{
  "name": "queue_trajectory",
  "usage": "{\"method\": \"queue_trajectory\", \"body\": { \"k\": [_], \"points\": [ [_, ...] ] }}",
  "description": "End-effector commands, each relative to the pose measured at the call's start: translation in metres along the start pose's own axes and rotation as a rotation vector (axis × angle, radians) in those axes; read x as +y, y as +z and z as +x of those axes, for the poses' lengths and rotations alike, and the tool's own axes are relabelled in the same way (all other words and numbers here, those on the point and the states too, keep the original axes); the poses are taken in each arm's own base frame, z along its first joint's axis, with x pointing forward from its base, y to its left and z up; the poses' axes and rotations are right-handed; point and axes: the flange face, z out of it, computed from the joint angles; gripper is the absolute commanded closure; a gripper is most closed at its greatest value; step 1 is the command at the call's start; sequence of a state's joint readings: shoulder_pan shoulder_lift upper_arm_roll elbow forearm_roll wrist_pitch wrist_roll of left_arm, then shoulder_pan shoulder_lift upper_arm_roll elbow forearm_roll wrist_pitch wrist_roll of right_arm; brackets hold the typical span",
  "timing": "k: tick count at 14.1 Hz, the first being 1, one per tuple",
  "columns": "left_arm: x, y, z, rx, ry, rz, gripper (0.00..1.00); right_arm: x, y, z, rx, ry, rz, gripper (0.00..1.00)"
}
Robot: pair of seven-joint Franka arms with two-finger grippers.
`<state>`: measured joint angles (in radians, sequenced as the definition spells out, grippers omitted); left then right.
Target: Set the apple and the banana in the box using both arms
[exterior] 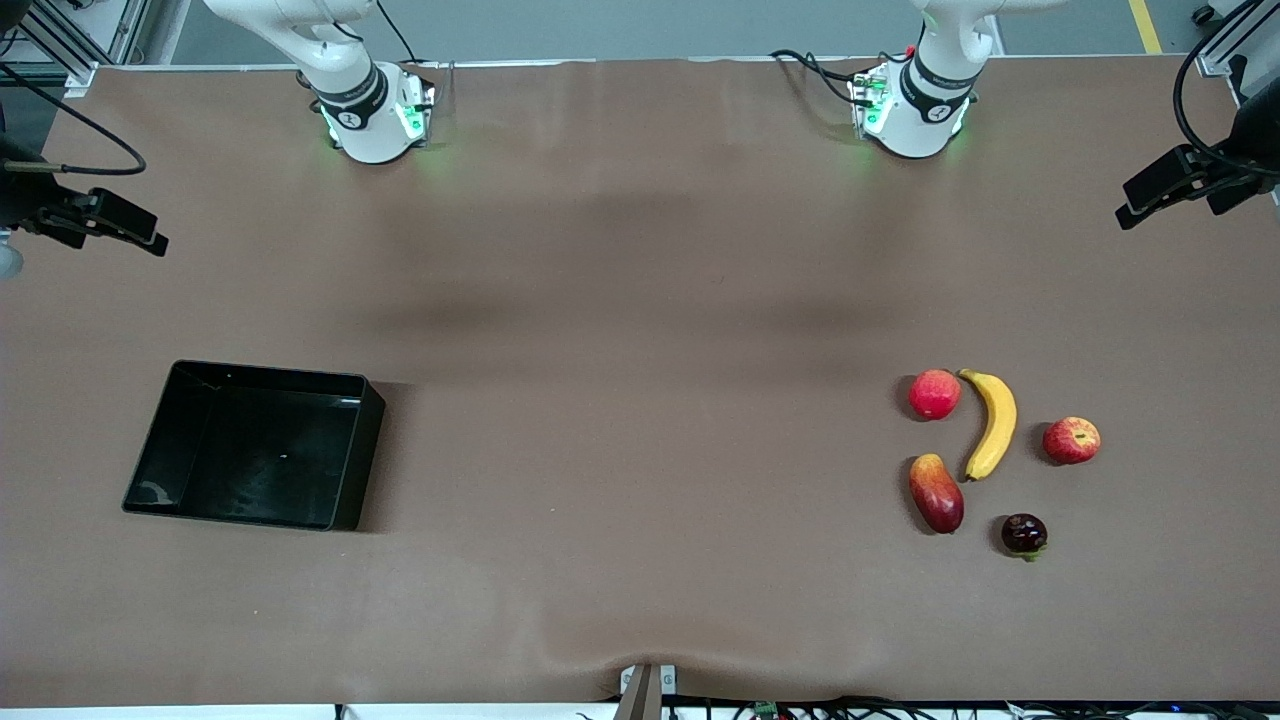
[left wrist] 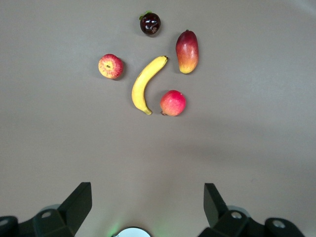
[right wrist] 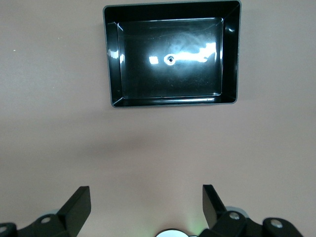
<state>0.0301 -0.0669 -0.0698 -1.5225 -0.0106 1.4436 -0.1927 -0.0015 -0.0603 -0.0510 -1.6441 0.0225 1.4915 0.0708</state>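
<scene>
The apple, red with yellowish patches, lies beside the banana toward the left arm's end of the table. Both also show in the left wrist view, the apple and the banana. The black box sits empty toward the right arm's end and shows in the right wrist view. My left gripper is open and empty, high over bare table, apart from the fruits. My right gripper is open and empty, high over bare table, apart from the box. Both hands are at the side edges of the front view.
A pinkish-red round fruit, a mango-shaped fruit and a small dark fruit lie round the banana. The arm bases stand at the table's top edge. My black grippers overhang both ends.
</scene>
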Motion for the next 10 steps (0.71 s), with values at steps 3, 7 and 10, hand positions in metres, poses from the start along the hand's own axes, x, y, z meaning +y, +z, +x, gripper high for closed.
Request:
{"method": "queue_trajectory", "body": {
  "k": [3,7,10],
  "points": [
    [-0.004,-0.006,0.002,-0.001,0.004,0.012,0.0,-0.006,0.002,-0.006,-0.04,-0.006,-0.022,0.0],
    [-0.006,0.018,0.02,-0.03,-0.006,0.007,0.0,-0.001,0.002,-0.005,-0.04,0.003,-0.021,0.0],
    [-0.024,0.06,0.053,-0.004,-0.04,0.003,0.0,0.005,0.006,-0.005,-0.049,0.014,-0.022,0.0]
  ]
}}
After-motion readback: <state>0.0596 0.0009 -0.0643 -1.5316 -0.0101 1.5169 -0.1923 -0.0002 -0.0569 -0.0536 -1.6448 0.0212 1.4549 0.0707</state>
